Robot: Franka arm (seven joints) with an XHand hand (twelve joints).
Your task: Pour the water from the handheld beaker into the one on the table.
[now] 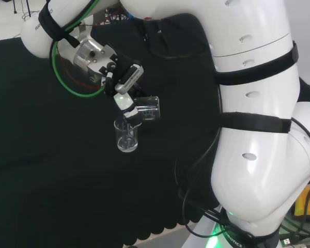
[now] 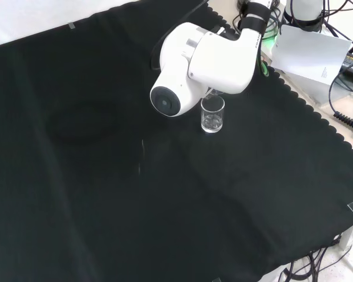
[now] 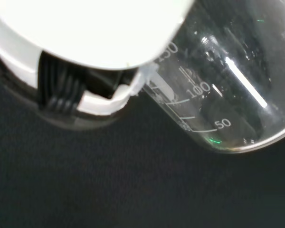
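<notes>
In the head view my hand (image 1: pixel 125 95) has its fingers curled round a clear glass beaker (image 1: pixel 147 109). That held beaker lies tipped on its side, its mouth over a second clear beaker (image 1: pixel 126 137) that stands upright on the black cloth (image 1: pixel 51 170). In the front view the standing beaker (image 2: pixel 212 114) sits just below the arm's white link (image 2: pixel 203 56), with a little water in its bottom. The wrist view has the held beaker (image 3: pixel 228 90) close up, with printed scale marks, beside a blurred white part of the hand (image 3: pixel 85 38).
The arm's big white links (image 1: pixel 253 129) take up the right of the head view. The cloth's scalloped edge (image 1: pixel 155 235) runs along the near side there. Cables and a white sheet (image 2: pixel 309 53) lie past the cloth's far right edge in the front view.
</notes>
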